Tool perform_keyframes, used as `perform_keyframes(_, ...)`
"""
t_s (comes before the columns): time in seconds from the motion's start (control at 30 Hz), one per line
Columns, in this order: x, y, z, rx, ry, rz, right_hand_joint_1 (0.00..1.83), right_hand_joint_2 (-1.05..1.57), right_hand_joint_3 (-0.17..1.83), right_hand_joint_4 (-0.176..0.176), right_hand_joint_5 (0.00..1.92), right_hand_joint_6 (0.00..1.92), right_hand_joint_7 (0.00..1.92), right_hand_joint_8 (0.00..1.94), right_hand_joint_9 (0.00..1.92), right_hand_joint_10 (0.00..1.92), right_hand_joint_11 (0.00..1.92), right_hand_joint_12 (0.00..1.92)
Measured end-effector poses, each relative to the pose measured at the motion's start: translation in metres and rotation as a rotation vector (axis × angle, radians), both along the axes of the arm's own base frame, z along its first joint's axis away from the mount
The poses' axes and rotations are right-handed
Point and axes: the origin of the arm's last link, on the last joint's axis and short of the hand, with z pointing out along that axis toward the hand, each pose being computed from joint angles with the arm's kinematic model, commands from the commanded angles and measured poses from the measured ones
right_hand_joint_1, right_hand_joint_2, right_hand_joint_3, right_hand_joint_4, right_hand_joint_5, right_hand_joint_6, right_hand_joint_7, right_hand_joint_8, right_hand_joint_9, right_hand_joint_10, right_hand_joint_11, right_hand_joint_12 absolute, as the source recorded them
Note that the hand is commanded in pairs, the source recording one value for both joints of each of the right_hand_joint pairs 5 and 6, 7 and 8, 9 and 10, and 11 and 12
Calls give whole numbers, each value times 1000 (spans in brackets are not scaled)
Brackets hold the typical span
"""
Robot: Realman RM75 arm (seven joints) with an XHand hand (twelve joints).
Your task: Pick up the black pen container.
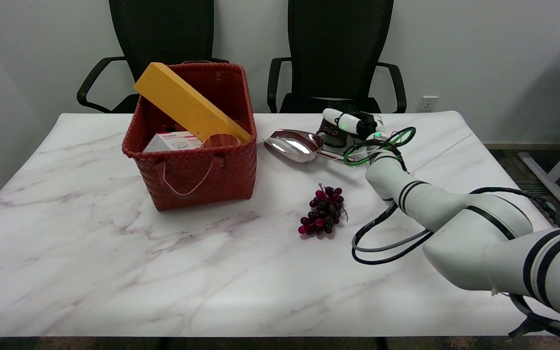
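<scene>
Half done at best: my right hand wraps the black pen container at the table's far edge, seemingly gripping; lifting remains.

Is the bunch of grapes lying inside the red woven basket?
No. The bunch of grapes lies on the bare marble table, apart from the red woven basket and to its right.

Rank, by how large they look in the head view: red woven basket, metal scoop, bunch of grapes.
1. red woven basket, clearly largest.
2. and 3. metal scoop and bunch of grapes look similar; the grapes lie nearer the camera, so no firm ranking.
</scene>
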Motion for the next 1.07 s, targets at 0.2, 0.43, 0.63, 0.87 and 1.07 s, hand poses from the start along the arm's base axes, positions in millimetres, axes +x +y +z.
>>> perform_keyframes(0.2,6,-2,-2,-2,6,33,1194,1140,599,0,821,821,1026,1026,877,877,724,724)
perform_keyframes(0.43,21,-5,-3,-12,21,99,1202,1148,594,0,818,818,1038,1038,909,909,776,776)
perform_keyframes(0.63,36,-7,-3,-21,39,164,1211,1150,588,0,814,814,1048,1048,920,920,791,791)
perform_keyframes(0.87,57,-9,-4,-19,65,252,1215,1148,613,0,822,822,1054,1054,930,930,797,797)
perform_keyframes(1.07,80,-10,-10,-2,100,337,1216,1160,607,0,831,831,1072,1072,959,959,820,820)
